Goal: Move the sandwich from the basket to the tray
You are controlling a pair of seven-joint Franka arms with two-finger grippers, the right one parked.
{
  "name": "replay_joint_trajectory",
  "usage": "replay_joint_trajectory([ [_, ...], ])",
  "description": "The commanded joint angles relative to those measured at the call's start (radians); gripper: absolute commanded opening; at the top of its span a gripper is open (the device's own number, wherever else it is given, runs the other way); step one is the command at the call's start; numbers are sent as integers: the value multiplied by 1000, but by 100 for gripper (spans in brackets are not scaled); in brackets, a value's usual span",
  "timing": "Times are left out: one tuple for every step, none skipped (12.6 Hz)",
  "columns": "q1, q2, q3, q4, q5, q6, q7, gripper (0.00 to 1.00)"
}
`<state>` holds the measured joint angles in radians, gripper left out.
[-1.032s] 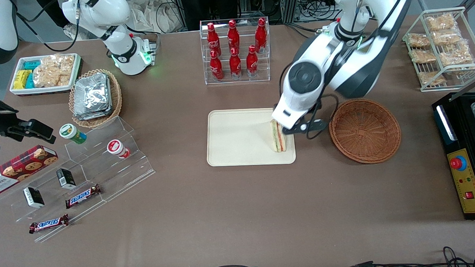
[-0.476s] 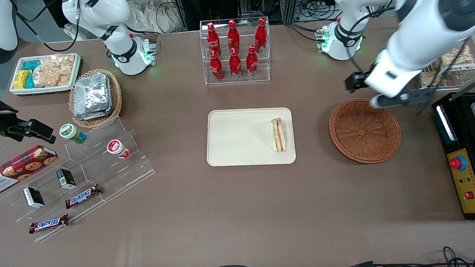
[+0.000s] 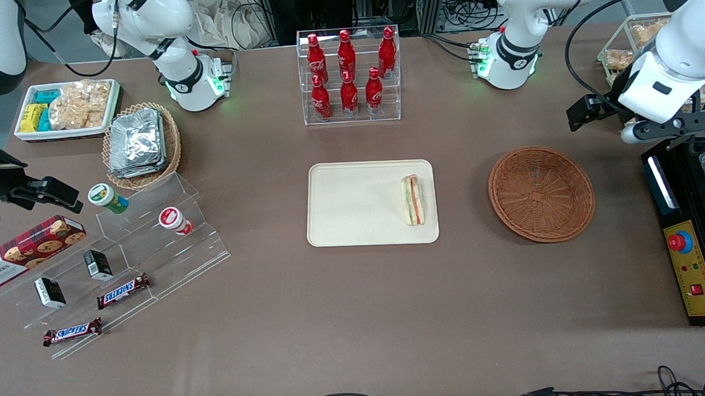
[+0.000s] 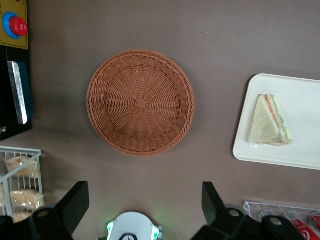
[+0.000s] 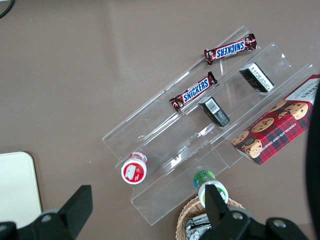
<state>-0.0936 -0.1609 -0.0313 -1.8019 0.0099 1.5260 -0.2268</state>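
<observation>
The sandwich (image 3: 412, 200) is lying flat on the cream tray (image 3: 353, 221), close to the tray edge that faces the basket, bread face up in the wrist view with its green and orange-red layers showing along one side. Nothing is touching it. The reddish-brown wicker basket (image 3: 541, 192) sits on the table (image 3: 356, 315) well apart from the tray, toward the working arm's end, and I can see its woven bottom bare all the way across.

The hand (image 4: 142, 202) hangs high in the air, up above the table near the black control box (image 3: 691, 250) and the wire rack of snack bags (image 3: 646, 41), farther from the front camera than the basket. Its two fingers (image 4: 75, 200) are spread wide with only table and the arm's own base showing between them; it carries nothing.

By my reckoning the job is as good as finished: the sandwich is out of the basket and resting inside the tray's rim, released. If anything remains, it is only for the arm to settle somewhere out of the way. The sandwich does lie rather near the tray's edge, but it looks fully on it.
</observation>
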Motion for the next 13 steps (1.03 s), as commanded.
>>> replay_joint_trajectory([
  [-6,-48,34,-67,1,49,43,100],
  [23,-31,40,-42,1,46,58,100],
  [46,-10,37,-13,5,43,66,100],
  [55,6,39,13,5,28,67,100],
  [60,21,39,41,7,10,67,100],
  [60,29,39,59,8,-4,66,100],
  [60,31,40,70,12,-10,66,100],
  [57,35,41,73,25,-12,66,100],
  [51,35,42,75,30,-12,66,100],
  [49,35,42,75,30,-12,64,100],
  [48,35,42,75,30,-12,64,100],
  [48,35,42,75,30,-13,64,100],
  [48,35,42,75,30,-15,66,100],
])
